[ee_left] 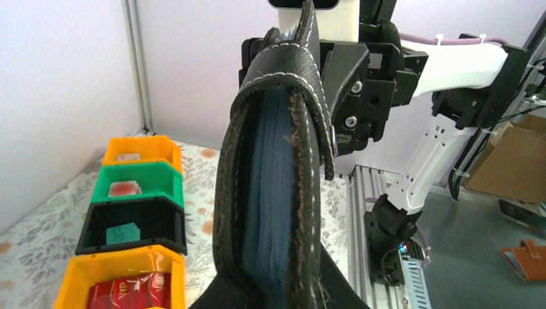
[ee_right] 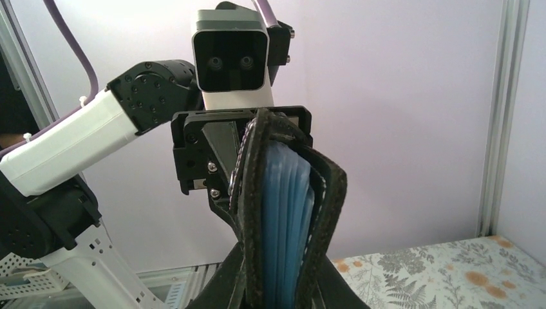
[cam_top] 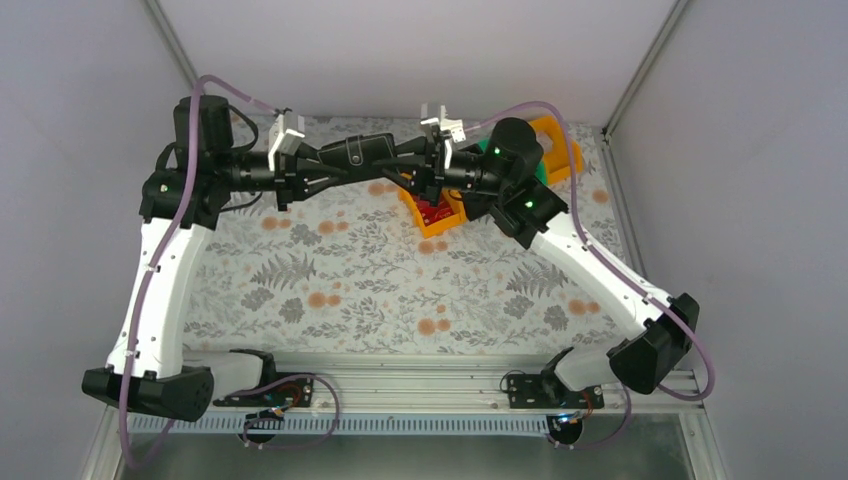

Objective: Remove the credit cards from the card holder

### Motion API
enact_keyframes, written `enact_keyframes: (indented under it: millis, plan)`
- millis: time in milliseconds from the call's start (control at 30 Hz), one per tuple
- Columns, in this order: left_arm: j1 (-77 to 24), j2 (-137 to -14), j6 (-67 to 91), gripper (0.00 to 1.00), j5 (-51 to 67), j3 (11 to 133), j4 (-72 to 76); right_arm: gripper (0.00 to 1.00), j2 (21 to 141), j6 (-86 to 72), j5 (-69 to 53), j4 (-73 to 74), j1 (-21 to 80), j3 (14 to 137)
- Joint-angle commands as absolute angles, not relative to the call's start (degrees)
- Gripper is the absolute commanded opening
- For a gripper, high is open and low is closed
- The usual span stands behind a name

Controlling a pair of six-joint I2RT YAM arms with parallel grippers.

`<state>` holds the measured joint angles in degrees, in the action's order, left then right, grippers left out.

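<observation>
Both arms reached inward, raised. Left claw and right claw each pinched opposite ends of one card holder holding several credit cards, above four bins.

The card holder, black grained leather with pale stitching, is held up in mid-air at about eleven o'clock in the overhead view, its length running nine to three. It gapes slightly along one edge. Blue-grey credit cards sit stacked edge-on inside, none pulled out.
</observation>
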<state>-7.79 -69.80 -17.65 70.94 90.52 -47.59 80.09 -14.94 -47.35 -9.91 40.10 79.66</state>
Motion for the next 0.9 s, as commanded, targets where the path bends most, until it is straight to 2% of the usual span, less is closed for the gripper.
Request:
enact_keyframes:
  millis: [0,33,67,100,233,300,533,867]
  plan:
    - [-8.61,-69.27,-22.29,0.02,65.06,93.23,-51.36,0.22,79.44,-6.95,-47.42,2.11,41.22,83.16]
    - [-8.62,-69.12,-23.69,0.03,61.92,92.90,-51.96,0.44,79.78,-4.88,-47.54,6.01,41.22,84.50]
    - [-8.61,-69.01,-25.65,0.02,58.48,92.64,-53.02,0.78,80.16,-2.36,-47.17,10.58,41.22,86.42]
    - [-8.66,-68.91,-28.57,0.02,53.91,92.45,-54.51,0.97,80.42,0.52,-46.12,15.24,41.18,88.55]
    - [-9.73,-68.14,-39.34,0.02,39.97,90.92,-60.87,0.99,80.72,9.82,-37.82,28.92,41.13,96.70]
    - [-10.85,-67.85,-44.74,0.02,36.98,90.73,-63.96,0.99,81.66,12.45,-35.15,32.22,41.13,98.88]
    - [-12.70,-68.31,-49.22,0.02,42.40,93.41,-70.85,0.99,93.67,17.66,-41.38,46.48,42.57,115.53]
    - [-13.15,-68.76,-48.81,0.02,42.93,92.17,-69.97,0.98,100.37,18.27,-39.36,47.32,47.09,116.08]
